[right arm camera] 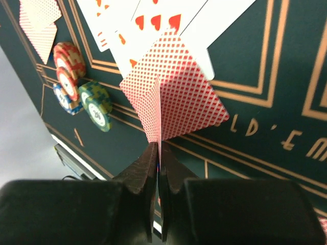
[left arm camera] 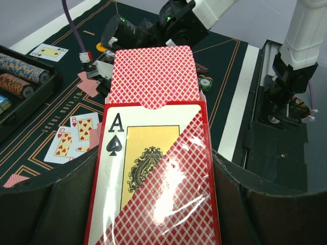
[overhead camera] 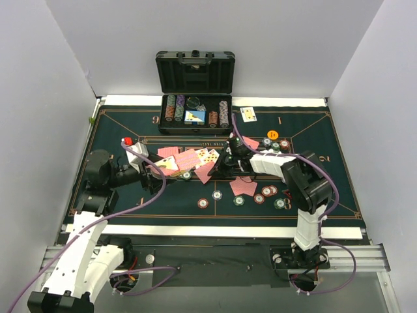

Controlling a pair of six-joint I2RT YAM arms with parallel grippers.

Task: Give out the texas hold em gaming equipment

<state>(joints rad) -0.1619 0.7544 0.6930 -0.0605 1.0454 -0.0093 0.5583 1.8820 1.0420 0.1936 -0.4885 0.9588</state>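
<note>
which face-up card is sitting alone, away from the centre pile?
The face-up card at the far edge of the mat, just right of the black case. It lies alone; the other face-up cards overlap in the centre pile.

Green felt table [overhead camera: 163,203] carries scattered cards [overhead camera: 187,158], chips [overhead camera: 239,200], open case [overhead camera: 195,73].

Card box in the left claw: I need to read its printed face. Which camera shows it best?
Left wrist. The card box fills that frame, with its ace of spades face and the red-backed cards sticking out of its top plain to see. The top external view shows it only as a small pale patch, too small to read. The right wrist view does not show it.
</note>
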